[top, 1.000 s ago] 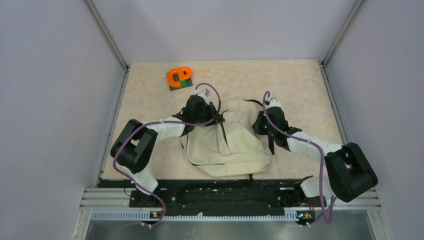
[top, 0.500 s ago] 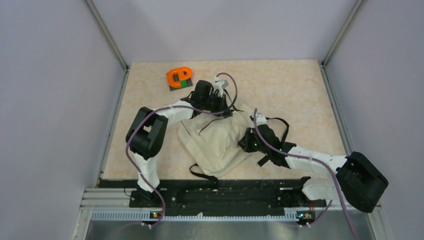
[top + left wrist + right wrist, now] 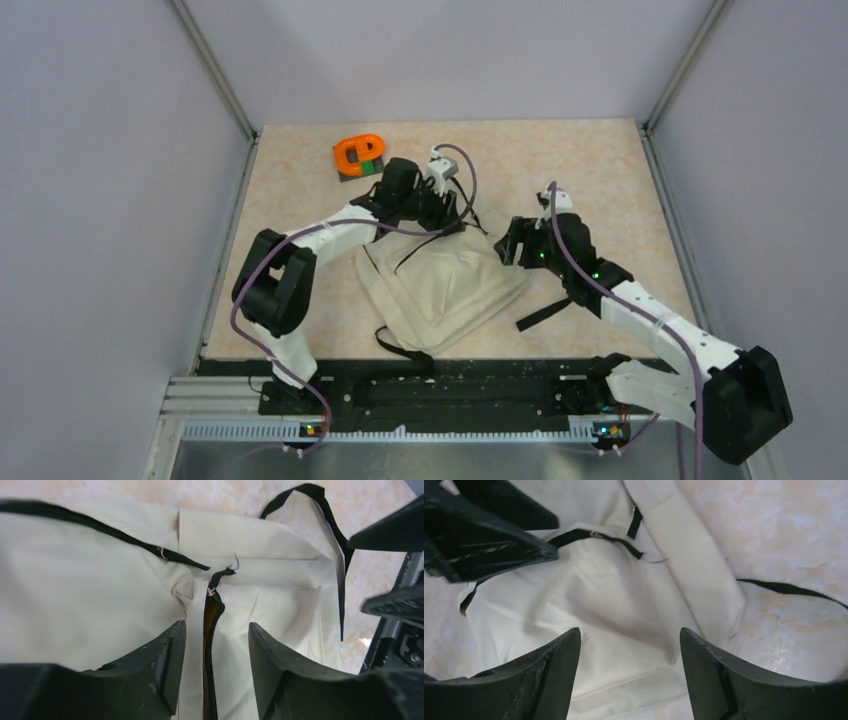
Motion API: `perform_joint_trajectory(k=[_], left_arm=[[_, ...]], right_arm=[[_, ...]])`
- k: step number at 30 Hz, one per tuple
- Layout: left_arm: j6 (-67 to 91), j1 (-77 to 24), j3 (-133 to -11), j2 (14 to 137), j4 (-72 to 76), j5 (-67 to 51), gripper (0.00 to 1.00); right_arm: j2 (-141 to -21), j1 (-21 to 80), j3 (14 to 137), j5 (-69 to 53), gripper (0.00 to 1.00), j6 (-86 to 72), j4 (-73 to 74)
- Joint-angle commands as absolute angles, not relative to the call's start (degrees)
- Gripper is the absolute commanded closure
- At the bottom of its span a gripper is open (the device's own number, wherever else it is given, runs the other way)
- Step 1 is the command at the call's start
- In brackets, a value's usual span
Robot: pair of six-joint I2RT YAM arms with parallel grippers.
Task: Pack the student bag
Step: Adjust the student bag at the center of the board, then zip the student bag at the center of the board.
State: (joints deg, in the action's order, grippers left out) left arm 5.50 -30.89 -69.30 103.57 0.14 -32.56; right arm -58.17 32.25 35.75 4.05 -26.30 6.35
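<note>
The beige student bag lies flat in the middle of the table, its black straps trailing out at the near side and the right. My left gripper hovers open at the bag's far edge. In the left wrist view the bag's black zipper runs between the open jaws of the left gripper, slightly parted with orange showing inside. My right gripper is open at the bag's right corner. In the right wrist view the right gripper has only the beige fabric below it, nothing held.
An orange object on a small dark base sits at the far left of the table. A loose black strap lies on the table right of the bag, under my right arm. Grey walls enclose the table on three sides.
Both grippers have opened and let go of the bag. The right gripper has risen. The bag has dropped flat, turned from how it lay a second ago.
</note>
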Motion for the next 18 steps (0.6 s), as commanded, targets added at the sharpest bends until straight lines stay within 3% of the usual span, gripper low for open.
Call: perform_joint_trajectory(k=[1, 7, 18], left_arm=[[3.25, -32.60, -70.60, 96.44, -0.66, -26.44, 0.43], [3.37, -35.31, -70.92, 95.10, -4.04, -19.37, 0.32], [7.35, -41.40, -67.12, 97.75, 4.02, -15.69, 0.33]], right_arm=[[-62.72, 27.27, 40.22, 0.26, 0.28, -23.77, 1.84], [-70.75, 23.81, 41.49, -1.43, 0.30, -35.19, -6.73], [-79.81, 23.73, 37.86, -6.37, 0.38, -57.07, -22.44]])
